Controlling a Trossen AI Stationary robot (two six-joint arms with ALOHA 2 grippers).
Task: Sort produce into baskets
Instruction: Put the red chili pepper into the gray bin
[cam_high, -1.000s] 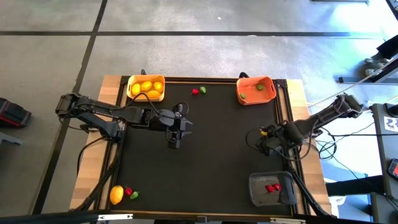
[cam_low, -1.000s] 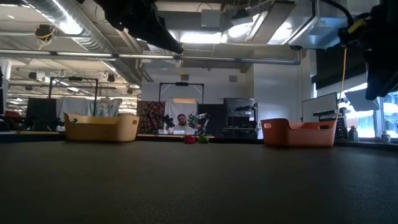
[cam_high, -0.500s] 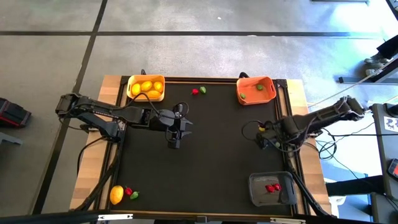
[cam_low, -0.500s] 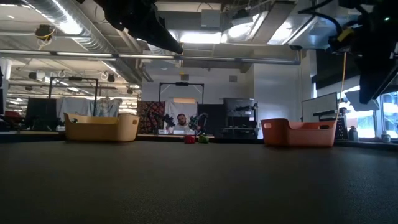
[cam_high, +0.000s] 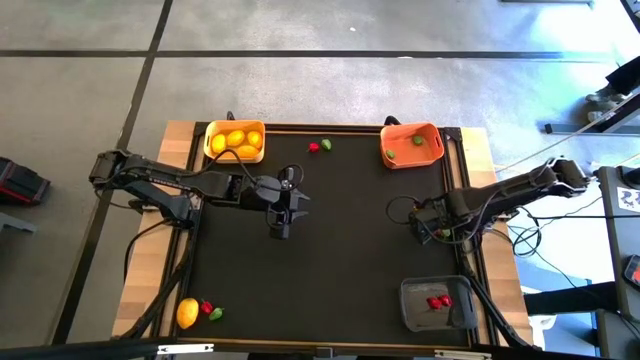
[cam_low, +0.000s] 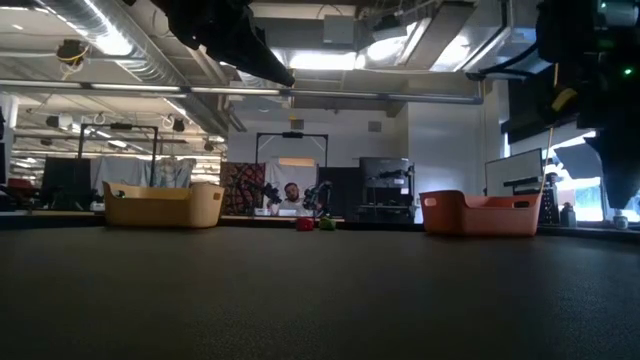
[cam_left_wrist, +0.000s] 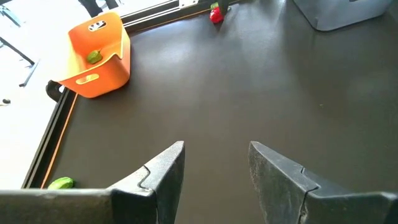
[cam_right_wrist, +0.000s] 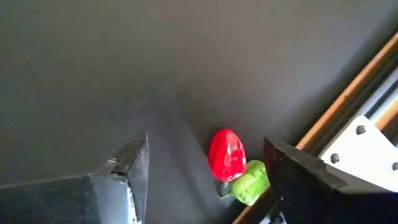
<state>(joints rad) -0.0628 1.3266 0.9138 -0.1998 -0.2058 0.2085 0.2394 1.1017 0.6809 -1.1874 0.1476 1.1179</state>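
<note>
My right gripper (cam_high: 416, 224) hangs open near the table's right edge. In its wrist view (cam_right_wrist: 205, 155) a small red piece (cam_right_wrist: 226, 154) and a green piece (cam_right_wrist: 250, 182) lie on the mat between and below its fingers, untouched. The left wrist view also shows that red piece (cam_left_wrist: 216, 14). My left gripper (cam_high: 296, 202) is open and empty over the mat's middle (cam_left_wrist: 214, 155). The yellow basket (cam_high: 235, 141) holds several lemons. The orange-red basket (cam_high: 412, 145) holds a green piece (cam_left_wrist: 94, 56). The grey basket (cam_high: 437, 304) holds red pieces.
A red piece (cam_high: 313, 147) and a green piece (cam_high: 325, 144) lie at the far edge. A lemon (cam_high: 187, 313), a red piece (cam_high: 206, 308) and a green piece (cam_high: 216, 314) lie at the near left corner. A raised frame (cam_right_wrist: 348, 93) borders the mat.
My right gripper has gone a little toward the table's left edge and come down over the red and green pieces by the right edge. It stays open.
</note>
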